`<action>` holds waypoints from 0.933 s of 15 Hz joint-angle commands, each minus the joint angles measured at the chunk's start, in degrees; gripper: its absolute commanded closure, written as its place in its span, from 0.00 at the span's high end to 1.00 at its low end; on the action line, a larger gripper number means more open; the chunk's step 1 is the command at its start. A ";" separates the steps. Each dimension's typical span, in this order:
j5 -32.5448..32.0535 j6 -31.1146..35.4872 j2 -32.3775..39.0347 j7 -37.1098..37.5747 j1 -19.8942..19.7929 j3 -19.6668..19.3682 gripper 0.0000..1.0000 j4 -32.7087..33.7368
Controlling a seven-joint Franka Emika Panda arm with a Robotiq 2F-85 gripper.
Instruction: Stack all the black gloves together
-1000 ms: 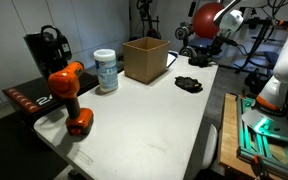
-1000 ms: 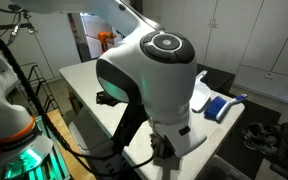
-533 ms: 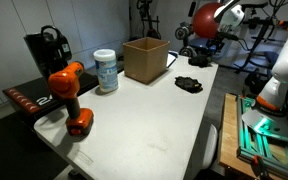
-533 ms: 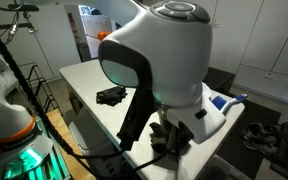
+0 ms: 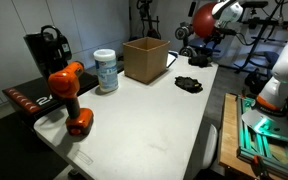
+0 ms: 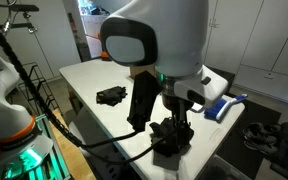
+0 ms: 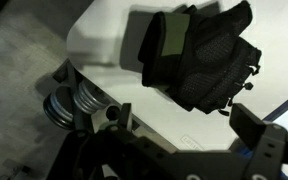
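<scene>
We see the tool (image 7: 184, 125), released and empty, above a black glove (image 7: 209, 60) at the bench (image 7: 102, 40) corner beyond the cardboard box (image 5: 144, 58); a second glove (image 5: 188, 84) lies just beside that box.

Even, moderately bright indoor light in both exterior views, soft shadow by the orange drill (image 5: 69, 95) on the white table (image 5: 154, 125), green glow (image 6: 14, 160) low down, arm housing (image 6: 154, 40) looming and slightly blurred, wrist view dim, soft-focused, black glove (image 7: 209, 55) with its mesh texture visible
</scene>
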 commanded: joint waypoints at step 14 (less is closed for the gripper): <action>6.86 -7.36 8.58 -38.52 -5.45 5.92 1.00 7.11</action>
